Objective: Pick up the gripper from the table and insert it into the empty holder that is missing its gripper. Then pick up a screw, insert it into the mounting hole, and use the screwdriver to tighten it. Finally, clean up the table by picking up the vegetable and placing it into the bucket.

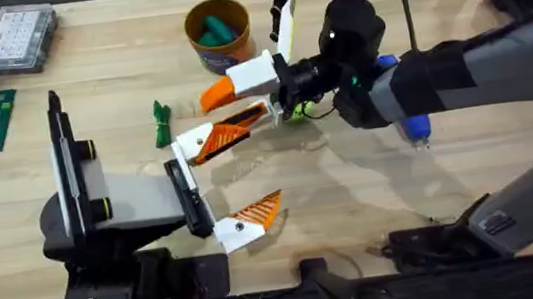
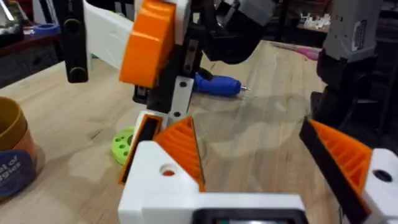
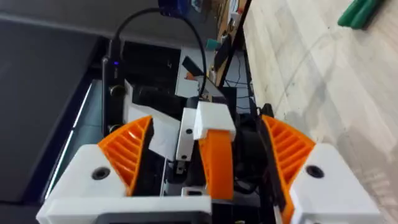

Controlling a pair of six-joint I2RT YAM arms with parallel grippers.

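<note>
1. Overhead view: the narrow black slotted bar fronting a pale grey box-shaped unit was the left arm's own tool, held at about 8 o'clock above the light wooden plank tabletop.
   - It carried one white-and-orange finger at its near end.
   - The small white block with an orange ribbed wedge touched the bar's far end, in the slot that had lacked a finger. I could not tell whether it was fully home.
   - The right tool reached in from 3 o'clock and straddled that block, probably so it could steer the block along the bar.
   - The thin dark green leafy toy vegetable lay loose at 12 o'clock of the bar.
   - The round yellow-orange bucket with a blue band stood beyond the vegetable at 1 o'clock, with a teal toy inside.
   - The stubby bright blue screwdriver showed partly from under the right arm, untouched.

2. Left wrist view: the left tool was spread wide and grasped nothing.
   - This suited a unit that had to sit steady while being fitted.
   - The block formed one of its two sides.
   - The right tool hung just above the block.
   - The screwdriver lay farther off.
   - A lime-green round disc lay beside the block.

3. Right wrist view: the right tool was released.
   - Its ribbed pads stood clear on both sides of the block.
   - I judged the insertion all but done, with the screw, the tightening and the vegetable left to do.
</note>
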